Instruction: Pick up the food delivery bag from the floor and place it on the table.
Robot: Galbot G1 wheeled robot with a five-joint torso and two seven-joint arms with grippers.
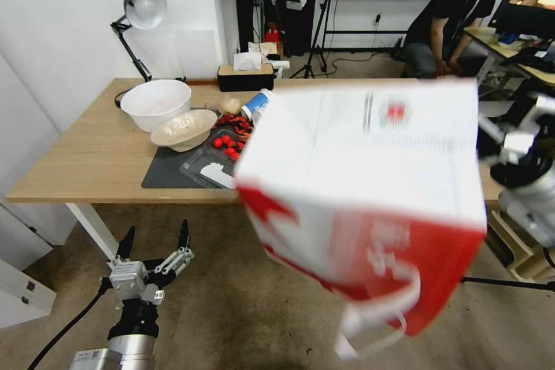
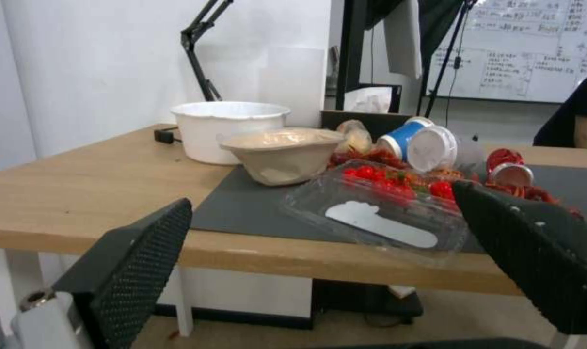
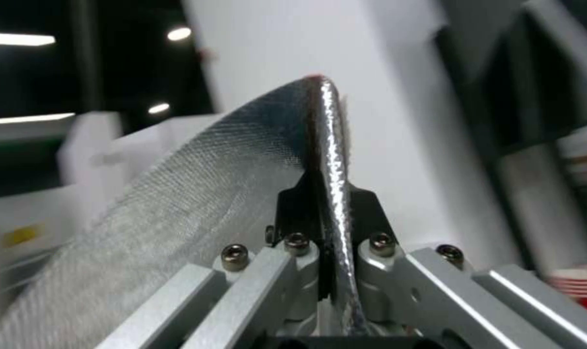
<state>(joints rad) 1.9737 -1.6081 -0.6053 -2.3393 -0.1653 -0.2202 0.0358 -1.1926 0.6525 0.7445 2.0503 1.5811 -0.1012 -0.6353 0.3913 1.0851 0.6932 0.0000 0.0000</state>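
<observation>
the table (image 1: 87, 156), a light-wood top on white legs, is standing on the brownish floor (image 1: 231, 300); a dark grey mat (image 1: 165, 170) is lying on it, bearing a beige bowl (image 1: 184, 129) and a clear tray of red tomatoes (image 1: 222, 153); a white bowl (image 1: 155, 103) and a lamp (image 1: 136, 17) are sitting beside the mat.

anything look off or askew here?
Yes. The food delivery bag hangs tipped over in the air, handles dangling below, the right end effector pinching its foil-lined rim. On the table, a blue-labelled tub lies toppled.
</observation>
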